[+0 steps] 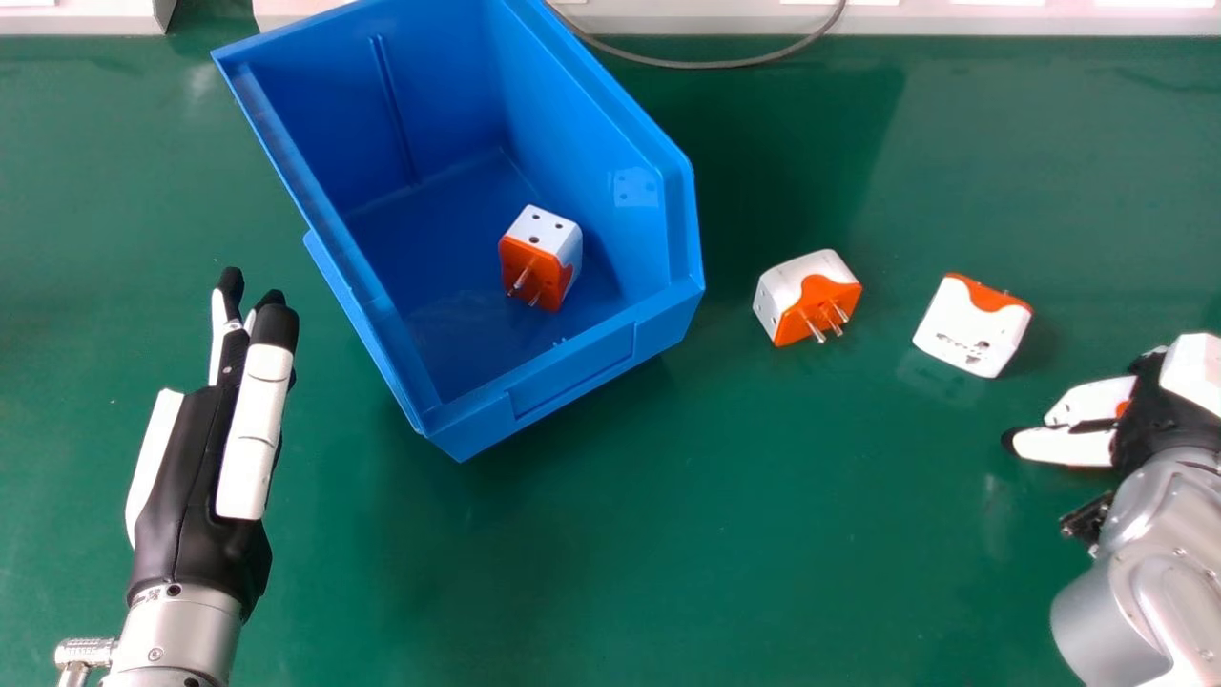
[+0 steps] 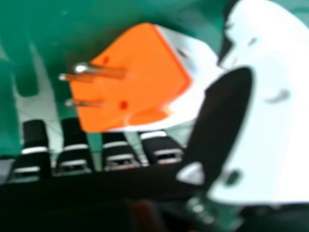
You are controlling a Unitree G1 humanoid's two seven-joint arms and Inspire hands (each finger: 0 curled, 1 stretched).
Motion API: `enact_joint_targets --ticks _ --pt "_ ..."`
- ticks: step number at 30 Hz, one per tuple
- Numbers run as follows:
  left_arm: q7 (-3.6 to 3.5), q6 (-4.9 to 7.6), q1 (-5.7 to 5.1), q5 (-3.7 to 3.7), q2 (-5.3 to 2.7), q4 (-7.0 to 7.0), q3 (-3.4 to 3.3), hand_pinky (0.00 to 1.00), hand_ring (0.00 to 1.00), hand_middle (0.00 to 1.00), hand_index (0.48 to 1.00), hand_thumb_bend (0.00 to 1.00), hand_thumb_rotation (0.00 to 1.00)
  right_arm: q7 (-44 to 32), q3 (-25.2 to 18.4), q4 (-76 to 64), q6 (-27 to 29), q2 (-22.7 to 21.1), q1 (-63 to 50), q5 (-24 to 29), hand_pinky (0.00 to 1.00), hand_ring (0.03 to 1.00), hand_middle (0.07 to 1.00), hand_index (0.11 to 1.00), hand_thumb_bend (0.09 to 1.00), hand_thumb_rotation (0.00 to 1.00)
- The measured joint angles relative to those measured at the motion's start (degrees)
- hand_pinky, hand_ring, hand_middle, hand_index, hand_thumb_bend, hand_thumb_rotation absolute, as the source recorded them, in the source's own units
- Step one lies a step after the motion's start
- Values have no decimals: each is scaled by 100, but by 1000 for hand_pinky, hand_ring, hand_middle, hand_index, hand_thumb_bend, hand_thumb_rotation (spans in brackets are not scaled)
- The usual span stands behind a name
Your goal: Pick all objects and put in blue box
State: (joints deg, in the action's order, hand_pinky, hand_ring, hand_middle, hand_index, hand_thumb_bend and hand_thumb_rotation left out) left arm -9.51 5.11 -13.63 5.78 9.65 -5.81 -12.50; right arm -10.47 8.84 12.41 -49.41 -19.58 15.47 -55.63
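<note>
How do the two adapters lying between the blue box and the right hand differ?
The left adapter points its prongs roughly toward the robot, the right adapter away from it. The left adapter shows a broad orange face, the right adapter mostly white. Both lie on the green table.

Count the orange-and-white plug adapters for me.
4 adapters: one in the blue box, one on the green table beside it, one farther right, one at the right hand. Box walls could hide more.

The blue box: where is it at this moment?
In the head view, the blue box stands left of centre on the green table, between the left hand and a plug adapter.
</note>
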Motion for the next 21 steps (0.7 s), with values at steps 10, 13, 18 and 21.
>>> enact_joint_targets --ticks 10,13,18,21 --pt "-25 -12 -20 96 30 -2 -31 1000 1000 1000 1000 763 1000 -132 399 565 -71 -319 431 173 798 877 911 826 549 489" --pt "-28 -15 -61 101 38 -14 -36 1000 1000 1000 1000 764 1000 -167 537 859 -43 -372 647 220 773 864 901 823 555 514" --pt "-30 -24 -99 103 42 -46 -49 1000 1000 1000 1000 765 1000 20 610 1432 115 -463 953 381 750 845 871 787 530 457" --pt "-29 -52 -140 105 51 -79 -93 1000 1000 1000 1000 765 1000 302 486 1675 183 -476 1100 657 470 562 697 724 540 244"
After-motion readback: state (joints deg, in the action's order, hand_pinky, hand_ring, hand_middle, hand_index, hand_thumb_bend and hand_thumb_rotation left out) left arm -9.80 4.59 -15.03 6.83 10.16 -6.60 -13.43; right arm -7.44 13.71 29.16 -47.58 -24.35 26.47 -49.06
